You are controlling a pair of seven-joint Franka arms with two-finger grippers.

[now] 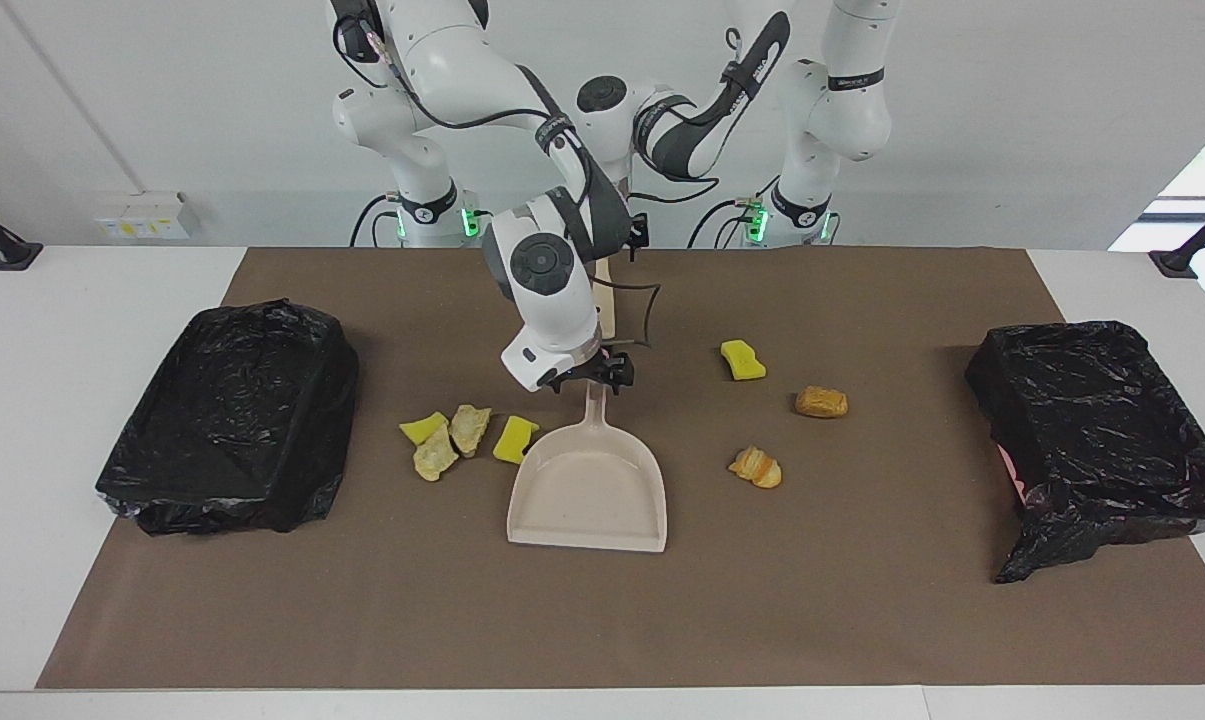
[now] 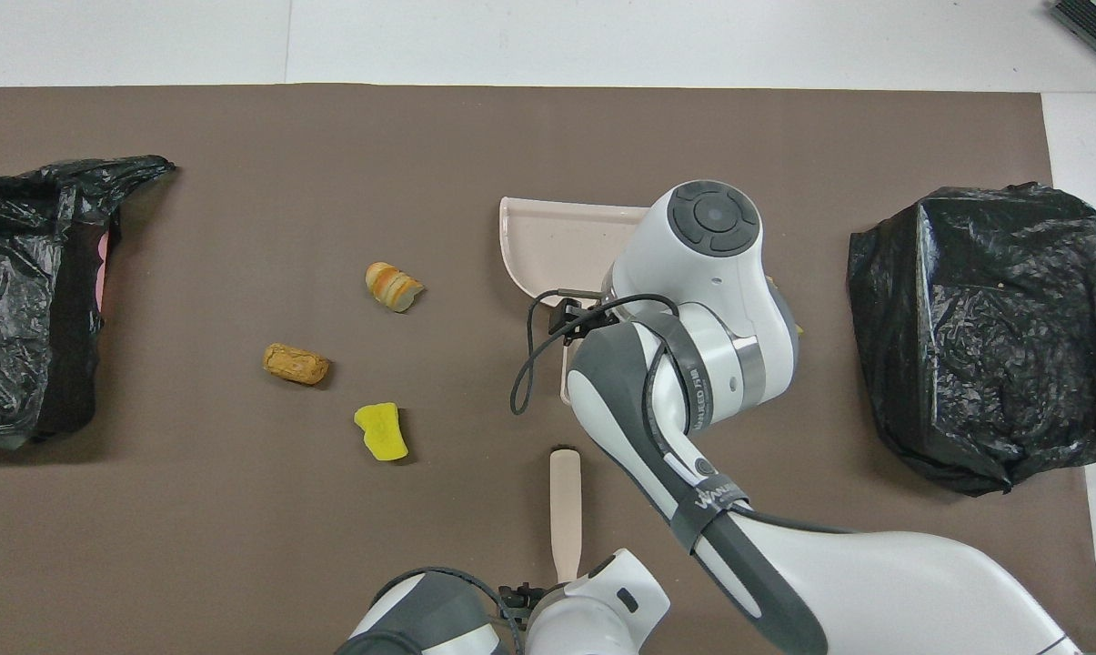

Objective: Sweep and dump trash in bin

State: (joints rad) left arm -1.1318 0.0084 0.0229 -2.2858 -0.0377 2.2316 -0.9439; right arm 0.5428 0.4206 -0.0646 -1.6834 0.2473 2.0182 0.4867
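Right gripper (image 1: 595,378): positioned over the handle end of the beige plastic dustpan (image 1: 587,490), fingers spread; contact w/ the handle cannot be confirmed, as the wrist blocks it in the overhead view. Dustpan lies flat at mid-worktop on the brown mat (image 1: 602,620), handle toward the robots.

Left gripper (image 1: 630,232): low over the handle end of the beige brush (image 1: 605,300), close to the robots' edge of the mat; fingers spread. Brush lies lengthwise, in line w/ the dustpan handle and nearer to the robots.

Trash, group 1: four scraps (two bright yellow sponge pieces (image 1: 515,439), two pale beige crumbly chunks (image 1: 469,428)) clustered just beside the dustpan, toward the right arm's end.

Trash, group 2: one yellow sponge piece (image 1: 742,360), one golden-brown lump (image 1: 821,402), one sliced bread-like lump (image 1: 756,467), spread apart toward the left arm's end.

Bins: one black-bagged bin (image 1: 230,415) at the right arm's end, a second bagged bin (image 1: 1097,425) at the left arm's end. All scraps are on the mat, outside both.
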